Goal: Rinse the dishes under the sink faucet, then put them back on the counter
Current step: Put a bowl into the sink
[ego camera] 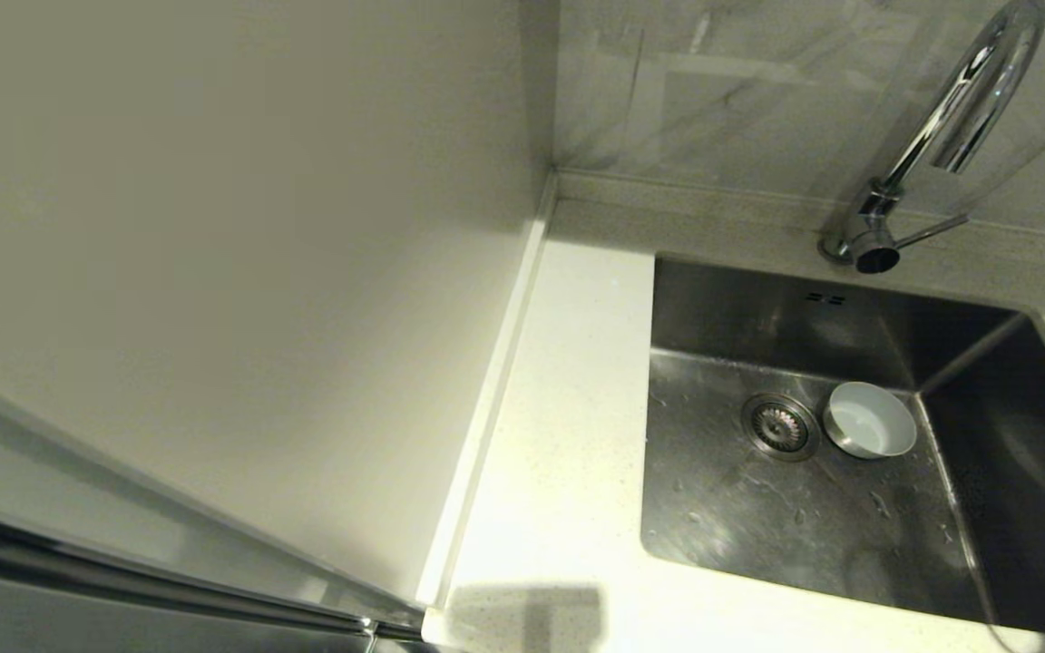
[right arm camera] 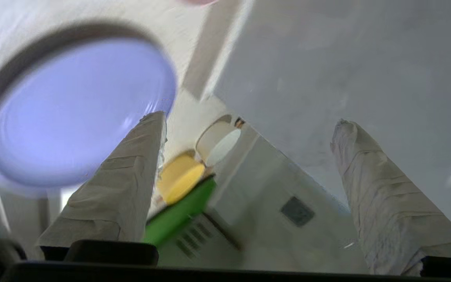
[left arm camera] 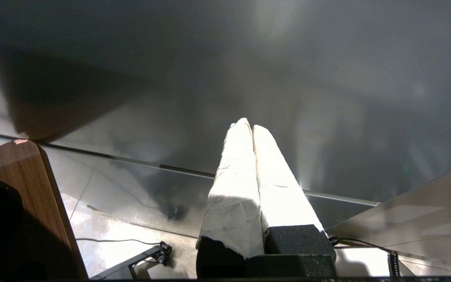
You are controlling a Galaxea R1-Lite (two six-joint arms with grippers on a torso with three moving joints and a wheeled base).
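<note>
The surface (ego camera: pixel 568 381) ran as a white strip from its back edge to its front edge, between a tall pale panel (ego camera: pixel 214 227) on the left and the sink (ego camera: pixel 722 308) on the right. That strip carried no dish in the head view. The sink's long axis ran left to right, parallel to the surface's back edge. Its drain (ego camera: pixel 778 426) sat near the middle of the floor, and drops of water lay scattered across the steel. A white round dish (ego camera: pixel 869 420) stood upright in the sink with its mouth facing up, just beside the drain on the right and close to the sink's back wall; nothing showed inside it. The faucet (ego camera: pixel 949 118) rose from the surface's back edge behind the sink, its spout arching up toward the wall, its thin lever (ego camera: pixel 932 230) pointing right.

Neither arm showed in the head view. In the left wrist view the left gripper (left arm camera: pixel 252 127) hung parked over a floor, beside a wooden panel (left arm camera: pixel 22 188), its wrapped fingers pressed together with nothing between them.

In the right wrist view the right gripper (right arm camera: pixel 249 119) had its fingers (right arm camera: pixel 127 176) spread wide and held nothing. Beyond them the plate (right arm camera: pixel 76 113) lay flat, face up, on a white surface. Between the fingers and farther off lay a yellow round thing (right arm camera: pixel 180 178) on a green thing (right arm camera: pixel 178 213), with a white round dish (right arm camera: pixel 219 141) beside it, all blurred.
</note>
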